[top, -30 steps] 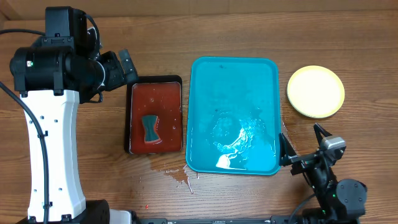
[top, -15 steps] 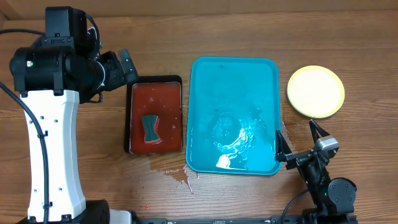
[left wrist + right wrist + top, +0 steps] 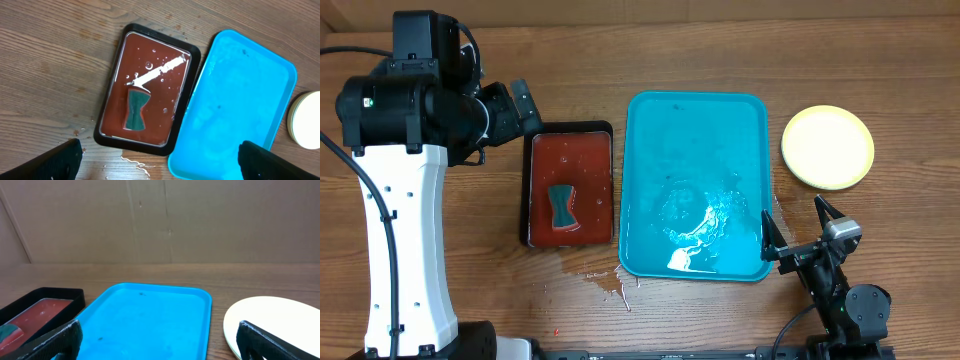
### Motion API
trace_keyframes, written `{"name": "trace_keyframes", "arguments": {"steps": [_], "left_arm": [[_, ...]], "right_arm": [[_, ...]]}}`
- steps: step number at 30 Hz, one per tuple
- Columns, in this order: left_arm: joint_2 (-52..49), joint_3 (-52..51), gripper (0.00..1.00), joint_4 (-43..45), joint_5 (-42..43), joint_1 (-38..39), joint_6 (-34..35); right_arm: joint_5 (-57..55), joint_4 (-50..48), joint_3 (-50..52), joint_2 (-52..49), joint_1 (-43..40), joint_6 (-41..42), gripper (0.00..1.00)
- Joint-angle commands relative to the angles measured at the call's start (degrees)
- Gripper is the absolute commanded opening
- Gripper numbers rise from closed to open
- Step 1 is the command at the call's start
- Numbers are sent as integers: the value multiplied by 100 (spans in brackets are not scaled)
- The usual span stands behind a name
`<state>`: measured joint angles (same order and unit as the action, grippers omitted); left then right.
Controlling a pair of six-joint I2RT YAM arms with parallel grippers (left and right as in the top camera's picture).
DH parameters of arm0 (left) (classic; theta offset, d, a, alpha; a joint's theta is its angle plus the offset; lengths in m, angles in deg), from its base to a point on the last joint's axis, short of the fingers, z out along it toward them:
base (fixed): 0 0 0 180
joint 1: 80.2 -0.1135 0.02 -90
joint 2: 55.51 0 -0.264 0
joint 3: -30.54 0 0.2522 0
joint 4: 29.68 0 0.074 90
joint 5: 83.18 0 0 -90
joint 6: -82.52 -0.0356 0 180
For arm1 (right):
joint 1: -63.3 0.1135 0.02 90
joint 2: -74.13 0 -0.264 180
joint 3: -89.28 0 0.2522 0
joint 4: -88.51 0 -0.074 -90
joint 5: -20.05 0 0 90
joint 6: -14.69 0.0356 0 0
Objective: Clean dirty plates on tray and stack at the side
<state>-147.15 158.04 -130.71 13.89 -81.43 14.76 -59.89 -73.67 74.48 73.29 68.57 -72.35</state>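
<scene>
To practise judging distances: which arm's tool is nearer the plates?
Right. In the overhead view the right tool is just below the plates, beside a corner of the blue tray; the left tool is past the red tray, far away.

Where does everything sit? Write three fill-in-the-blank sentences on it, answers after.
The round yellow-rimmed plastic plate lies to the ___ of the large turquoise plastic tray. The small dark red tray, holding a green hourglass-shaped sponge, lies to its ___. The left gripper and the right gripper are both ___.
Answers: right; left; open.
</scene>
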Motion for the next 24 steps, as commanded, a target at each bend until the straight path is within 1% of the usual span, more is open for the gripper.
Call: {"name": "trace_keyframes", "arguments": {"steps": [1, 4, 6, 7, 9, 10, 12, 13, 15, 18, 20, 24], "left_arm": [[13, 74, 100, 9, -17, -13, -107], [26, 74, 100, -11, -398, -15, -376], [87, 74, 100, -33, -651, 17, -428], [166, 74, 100, -57, -699, 74, -428], [398, 66, 100, -24, -1071, 249, -557], [560, 9, 100, 131, -1296, 367, -553], [929, -260, 100, 680, -1628, 627, -562], [1233, -562, 100, 1132, -1847, 811, -562], [1606, -1010, 100, 1665, -2011, 968, -564], [2457, -2146, 100, 2721, -2081, 1016, -557], [3095, -3077, 100, 3497, -2144, 1010, -588], [4238, -4813, 100, 4758, -2135, 942, -726]], "right_arm": [[-13, -31, 57, 57, 0, 0, 100], [-13, -31, 57, 57, 0, 0, 100], [-13, -31, 57, 57, 0, 0, 100], [-13, -31, 57, 57, 0, 0, 100], [-13, -31, 57, 57, 0, 0, 100], [-13, -31, 57, 57, 0, 0, 100], [-13, -31, 57, 57, 0, 0, 100], [-13, -31, 57, 57, 0, 0, 100], [-13, -31, 57, 57, 0, 0, 100], [-13, -31, 57, 57, 0, -2, 100], [-13, -31, 57, 57, 0, 0, 100], [-13, -31, 57, 57, 0, 0, 100]]}}
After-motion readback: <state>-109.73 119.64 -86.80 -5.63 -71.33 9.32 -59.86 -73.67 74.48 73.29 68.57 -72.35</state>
